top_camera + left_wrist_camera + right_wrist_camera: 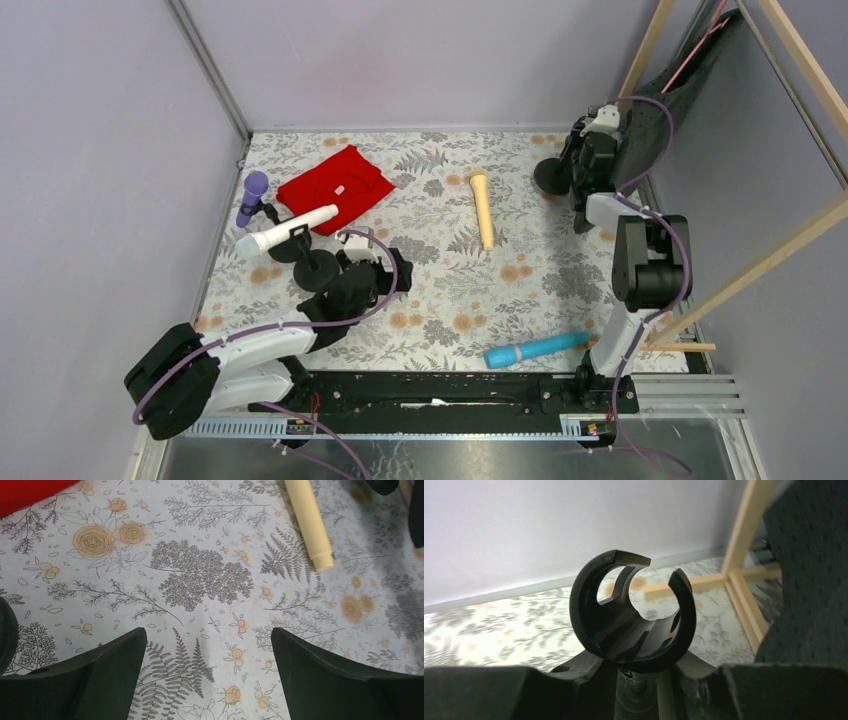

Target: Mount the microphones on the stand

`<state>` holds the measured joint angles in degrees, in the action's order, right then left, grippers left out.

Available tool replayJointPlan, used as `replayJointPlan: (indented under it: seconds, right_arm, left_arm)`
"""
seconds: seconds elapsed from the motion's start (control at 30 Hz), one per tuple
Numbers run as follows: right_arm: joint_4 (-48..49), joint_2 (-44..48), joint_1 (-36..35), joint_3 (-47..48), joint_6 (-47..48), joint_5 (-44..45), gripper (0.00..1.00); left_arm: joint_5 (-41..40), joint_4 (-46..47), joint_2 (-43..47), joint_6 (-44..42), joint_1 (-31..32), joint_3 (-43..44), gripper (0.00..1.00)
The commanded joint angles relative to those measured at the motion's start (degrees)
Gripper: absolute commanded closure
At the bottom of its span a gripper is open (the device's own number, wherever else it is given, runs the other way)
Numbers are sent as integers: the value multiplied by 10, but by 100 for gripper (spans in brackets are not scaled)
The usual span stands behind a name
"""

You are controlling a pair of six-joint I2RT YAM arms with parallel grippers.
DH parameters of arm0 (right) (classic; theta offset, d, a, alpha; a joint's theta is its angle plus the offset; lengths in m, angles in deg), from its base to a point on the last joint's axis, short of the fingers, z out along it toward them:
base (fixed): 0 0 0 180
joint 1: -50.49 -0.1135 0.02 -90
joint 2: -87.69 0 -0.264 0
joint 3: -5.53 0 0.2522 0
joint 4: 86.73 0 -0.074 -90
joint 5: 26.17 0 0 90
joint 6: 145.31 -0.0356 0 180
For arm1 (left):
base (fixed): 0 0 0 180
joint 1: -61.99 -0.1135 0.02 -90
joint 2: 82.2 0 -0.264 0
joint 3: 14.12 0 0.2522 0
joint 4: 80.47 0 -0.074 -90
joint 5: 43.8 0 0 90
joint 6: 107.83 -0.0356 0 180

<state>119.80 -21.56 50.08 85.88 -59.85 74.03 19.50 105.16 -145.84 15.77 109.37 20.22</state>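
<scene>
Left pincer (207, 642) stands wide open and empty over bare surface (200, 545), left of centre. Right pincer (644, 682) is closed on the neck of the empty stand (634, 620) in the 2 o'clock corner, hard by the wooden frame (744, 540) and back wall (549, 525).

Purple microphone (252, 195) and white microphone (290, 228) sit in occupied stands (318, 270) at 10 o'clock, beside a red cloth (335, 187). Cream-yellow microphone (482, 208) lies loose at 12 o'clock. Light blue microphone (535, 348) lies along the near edge at 5 o'clock, near the right arm's base. Open room lies mid-surface.
</scene>
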Motion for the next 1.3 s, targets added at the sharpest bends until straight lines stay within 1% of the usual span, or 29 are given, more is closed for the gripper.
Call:
replayJointPlan:
  seconds: [0.0, 0.07, 0.23, 0.3, 0.4, 0.5, 0.57, 0.67, 0.77, 0.9, 1.1, 1.27]
  right_arm:
    - [76, 136, -2, -11, -18, -156, 100]
    - [77, 172, -4, -27, -41, -235, 100]
    - [93, 246, -36, -71, -102, -370, 100]
    - [89, 268, -76, -81, -98, -405, 100]
    - [66, 289, -138, -89, -65, -471, 100]
    - [66, 302, -189, -105, -51, -495, 100]
    - [69, 305, -218, -117, -36, -497, 100]
    - [54, 298, -258, -132, 4, -483, 100]
    - [35, 286, -298, -146, 37, -453, 100]
    - [44, 282, -351, -185, 66, -415, 100]
    - [31, 304, -433, -247, 112, -353, 100]
    - [37, 336, -463, -318, 129, -333, 100]
  left_arm:
    - [15, 71, 52, -21, -3, -21, 1]
    - [23, 94, 75, -27, -3, -33, 1]
    - [44, 151, 134, -40, -2, -64, 1]
    - [49, 149, 149, -47, 0, -64, 1]
    - [62, 147, 165, -58, 4, -61, 1]
    - [79, 138, 184, -75, 11, -57, 1]
    - [80, 125, 202, -89, 20, -55, 1]
    - [59, 83, 241, -103, 28, -50, 1]
    - [25, 27, 281, -109, 32, -45, 1]
    - [-9, -29, 325, -107, 33, -48, 1]
    - [-12, -73, 359, -102, 33, -47, 1]
    - [-8, -94, 376, -107, 33, -44, 1]
